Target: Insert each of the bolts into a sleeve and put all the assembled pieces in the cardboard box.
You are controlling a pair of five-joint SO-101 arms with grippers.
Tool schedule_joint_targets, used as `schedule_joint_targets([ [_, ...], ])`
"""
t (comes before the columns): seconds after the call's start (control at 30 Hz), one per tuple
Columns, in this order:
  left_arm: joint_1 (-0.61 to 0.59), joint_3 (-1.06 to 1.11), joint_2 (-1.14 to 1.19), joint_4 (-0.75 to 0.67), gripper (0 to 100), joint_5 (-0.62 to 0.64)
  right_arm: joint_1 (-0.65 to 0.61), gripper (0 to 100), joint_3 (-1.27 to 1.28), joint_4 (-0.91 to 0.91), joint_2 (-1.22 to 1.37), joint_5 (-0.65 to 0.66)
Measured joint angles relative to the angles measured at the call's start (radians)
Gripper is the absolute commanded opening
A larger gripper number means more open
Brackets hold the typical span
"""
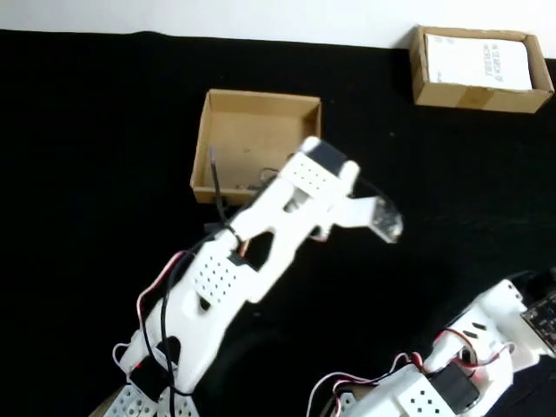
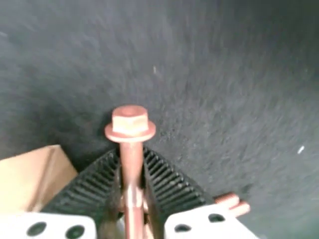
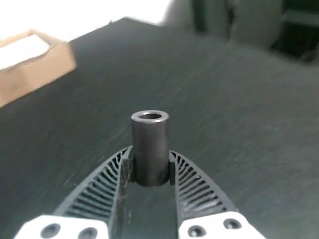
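Observation:
My left gripper (image 2: pixel 130 155) is shut on the shank of a copper bolt (image 2: pixel 129 130), whose flanged hex head sticks out past the fingertips. In the high view the left gripper (image 1: pixel 375 217) hangs over the black table just right of the open cardboard box (image 1: pixel 256 139). A corner of that box (image 2: pixel 30 179) lies beside the gripper. My right gripper (image 3: pixel 149 160) is shut on a dark cylindrical sleeve (image 3: pixel 149 144), held upright with its open bore facing out. The right arm (image 1: pixel 486 343) stands at the table's near right corner.
A second copper bolt (image 2: pixel 232 204) lies on the black cloth near the left gripper. A smaller cardboard box holding a white sheet (image 1: pixel 478 65) stands at the far right, and it is also the cardboard box (image 3: pixel 30 64) far beyond the sleeve.

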Motion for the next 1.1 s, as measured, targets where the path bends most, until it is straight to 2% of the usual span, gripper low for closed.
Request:
schedule_joint_targets([
  [0.17, 0.051, 0.000, -0.157, -0.002, 1, 0.262, -0.152, 0.7, -0.025, 0.120, 0.000, -0.092],
  [0.4, 0.048, 0.000, -0.407, 0.005, 1, 0.470, -0.433, 0.7, -0.146, 0.255, 0.000, -0.130],
  [0.63, 0.049, 0.000, -0.542, 0.005, 1, 0.927, -0.721, 0.7, -0.164, 0.287, 0.000, -0.130],
  [0.83, 0.075, 0.000, -0.620, -0.011, 1, 1.272, -0.882, 0.7, -0.164, 0.287, 0.000, -0.130],
  [0.97, 0.068, 0.000, -0.647, -0.110, 1, 1.370, -0.945, 0.7, -0.164, 0.287, 0.000, -0.130],
  [1.1, 0.071, 0.000, -0.649, -0.186, 1, 1.410, -0.962, 0.7, -0.164, 0.287, 0.000, -0.130],
])
